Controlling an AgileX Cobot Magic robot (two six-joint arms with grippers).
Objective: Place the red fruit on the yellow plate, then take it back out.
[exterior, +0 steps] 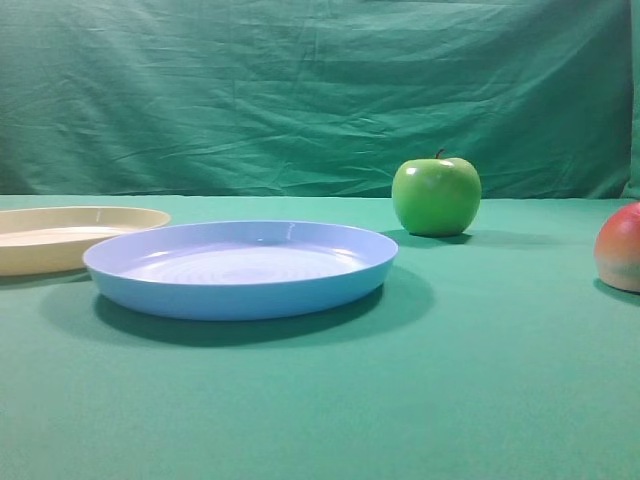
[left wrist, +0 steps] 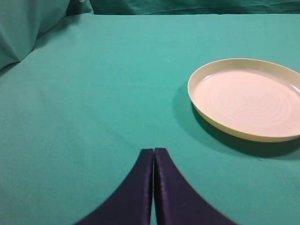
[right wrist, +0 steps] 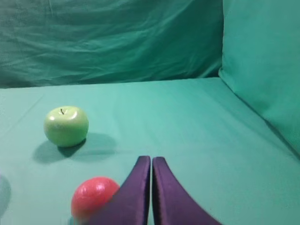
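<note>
Exterior high view: the light blue plate (exterior: 240,268) sits in the middle of the green cloth-covered table (exterior: 400,400), and everything else is placed around it. The yellow plate (exterior: 60,235) lies just behind and to the left of the blue plate, whose rim overlaps its near edge in this view; whether the two touch cannot be told. The green apple (exterior: 436,195) stands upright, stem up, behind and to the right of the blue plate, apart from it. The red fruit (exterior: 620,247) rests on the cloth well to the right of the blue plate, cut off by the frame edge, red on top and pale below. No arm appears in this view.

In the left wrist view the left gripper (left wrist: 153,152) has its two dark fingers pressed together, clenched on nothing, over bare cloth. The yellow plate (left wrist: 248,98) lies ahead and to its right, apart from the fingertips, with nothing on it.

In the right wrist view the right gripper (right wrist: 151,160) is likewise clenched, fingers meeting with nothing between them. The red fruit (right wrist: 93,196) sits on the cloth just left of the fingers, partly hidden by them at its right side; the green apple (right wrist: 66,125) stands farther off on the same side.
</note>
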